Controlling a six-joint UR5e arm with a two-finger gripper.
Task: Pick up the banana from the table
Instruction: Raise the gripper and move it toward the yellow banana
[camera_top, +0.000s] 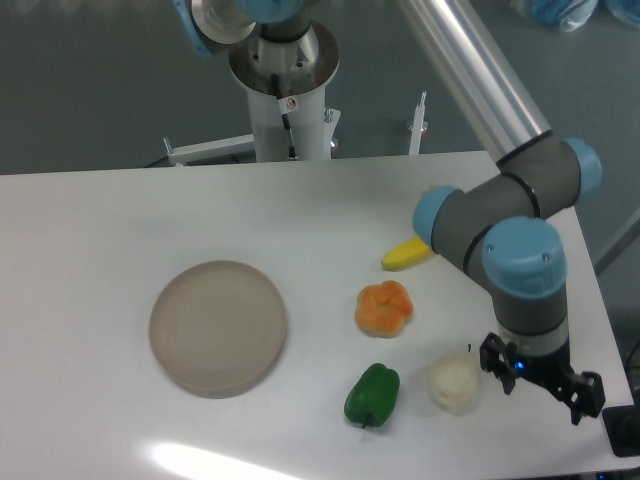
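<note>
Near table's (100, 230) right front corner, hand (541, 378) hangs, fingers apart, gripping nothing. Banana (404, 255) lies on table farther back and left, partly hidden behind forearm, long axis running diagonally, from front left to back right.

Single fixed camera, high front view, facing arm base across table (120, 220).

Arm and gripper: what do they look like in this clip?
The arm has a shiny silver tube link, grey joint housings and light-blue end caps. The gripper is small and black, with a tiny blue light near its mount; its fingers are spread apart.
</note>
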